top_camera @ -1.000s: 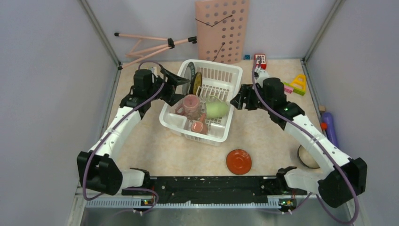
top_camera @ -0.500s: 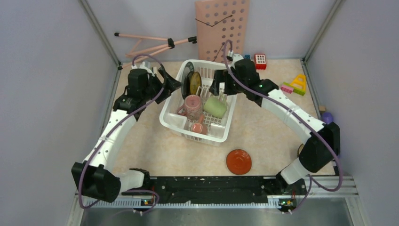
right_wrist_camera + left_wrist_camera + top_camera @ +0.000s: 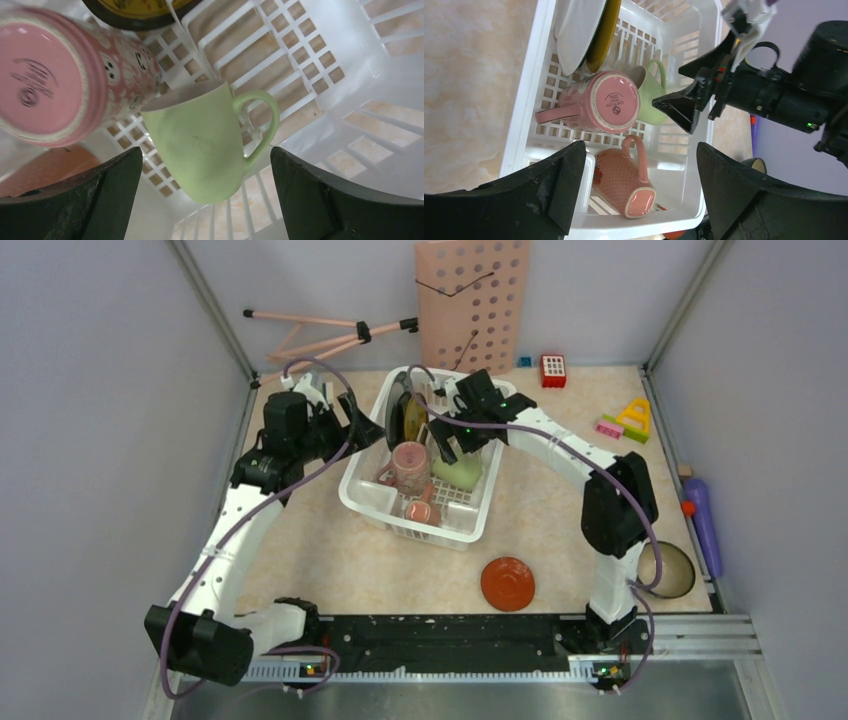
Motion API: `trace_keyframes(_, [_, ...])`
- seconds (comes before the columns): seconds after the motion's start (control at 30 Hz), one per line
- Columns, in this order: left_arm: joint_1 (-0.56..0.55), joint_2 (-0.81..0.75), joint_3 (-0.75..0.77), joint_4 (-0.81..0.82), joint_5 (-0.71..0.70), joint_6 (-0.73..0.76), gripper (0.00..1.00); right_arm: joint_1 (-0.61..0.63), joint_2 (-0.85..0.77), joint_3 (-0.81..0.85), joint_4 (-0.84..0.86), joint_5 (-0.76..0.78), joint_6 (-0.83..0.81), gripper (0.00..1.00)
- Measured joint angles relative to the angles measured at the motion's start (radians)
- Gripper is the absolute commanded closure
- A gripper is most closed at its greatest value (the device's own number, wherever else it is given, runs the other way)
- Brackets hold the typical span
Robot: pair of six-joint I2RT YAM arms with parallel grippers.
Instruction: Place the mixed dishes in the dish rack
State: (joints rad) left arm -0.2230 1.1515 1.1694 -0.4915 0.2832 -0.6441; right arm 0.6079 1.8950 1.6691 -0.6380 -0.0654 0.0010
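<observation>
We see the dish rack [image 3: 452, 528], a white slotted plastic basket, sitting slantwise mid-table [image 3: 330, 550]. At its far end three plates stand on edge: two dark-faced plates [image 3: 399, 412] and a yellow plate [image 3: 418, 418]. In the middle a pink mug [image 3: 611, 102] w/ small printed figures stands upside down, stamped base up, handle toward the rack's left wall. Right beside it the pale-green mug [image 3: 202, 145] lies tilted on the grid floor, mouth against the pink mug's side, handle out the other way. At the near end a dotted pink mug [image 3: 624, 177] lies on its side, handle up.

Outside the rack, an orange saucer [image 3: 508, 583] lies flat near the front edge, well apart from the rack. A dark-rimmed bowl [image 3: 668, 570] sits at the table's right, partly behind the R arm.

R gripper [image 3: 205, 155] is down inside the rack, jaws spread wide either side of the pale-green mug, not clamped on it. L gripper [image 3: 641, 150] hangs by the rack's left wall, jaws wide apart, nothing btw them.
</observation>
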Motion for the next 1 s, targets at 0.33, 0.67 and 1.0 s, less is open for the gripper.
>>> trace_keyframes(0.33, [0.001,-0.019,0.021,-0.095,0.014,0.090,0.13,0.000,0.066,-0.027,0.001,-0.035,-0.154,0.05])
trace_keyframes(0.67, [0.006,-0.025,0.022,-0.115,0.026,0.117,0.13,0.000,0.106,-0.156,0.130,-0.087,-0.172,0.29])
trace_keyframes(1.0, [0.008,-0.024,0.022,-0.115,0.044,0.114,0.13,0.001,0.094,-0.167,0.169,-0.079,-0.146,0.57])
